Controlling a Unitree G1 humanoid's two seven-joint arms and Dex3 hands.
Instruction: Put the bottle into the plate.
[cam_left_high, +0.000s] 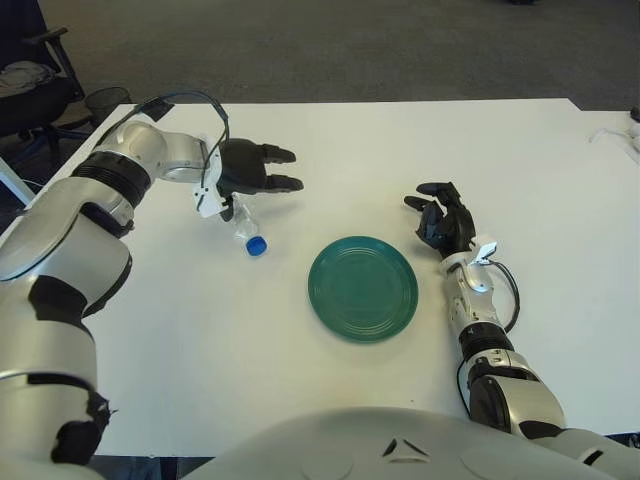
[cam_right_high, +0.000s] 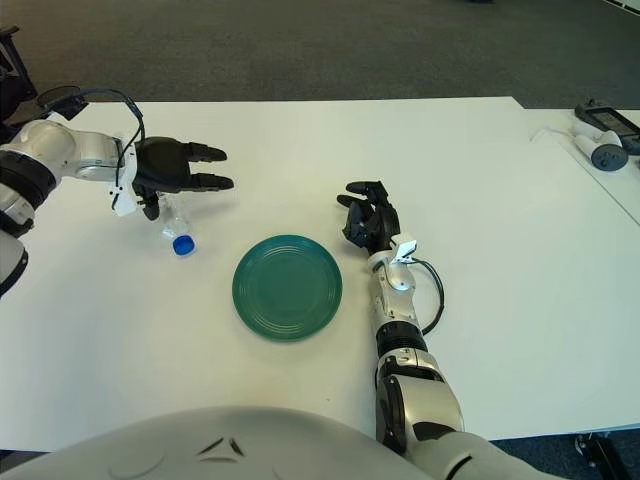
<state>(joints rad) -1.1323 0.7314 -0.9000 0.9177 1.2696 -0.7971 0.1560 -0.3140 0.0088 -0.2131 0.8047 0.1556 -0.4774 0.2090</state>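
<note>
Left hand (cam_left_high: 245, 172) hovers over the white worktop (cam_left_high: 250, 340), left of the green plate (cam_left_high: 362, 288). Its fingers (cam_left_high: 278, 154) reach out flat toward the right, spread and holding nothing. The bottle (cam_left_high: 248, 230) lies on its side on the worktop just beneath and slightly nearer than the palm, blue cap (cam_left_high: 256, 245) pointing toward the robot and a bit to the right (clear body, partly hidden by the hand's lower edge). Whether the thumb touches the bottle cannot be told. The two long fingers pass above and beyond the bottle, not around it. Bottle sits near the plate's left side, apart from its rim. Right hand (cam_left_high: 442, 220) shows just right of the plate, fingers loosely curled, empty.
</note>
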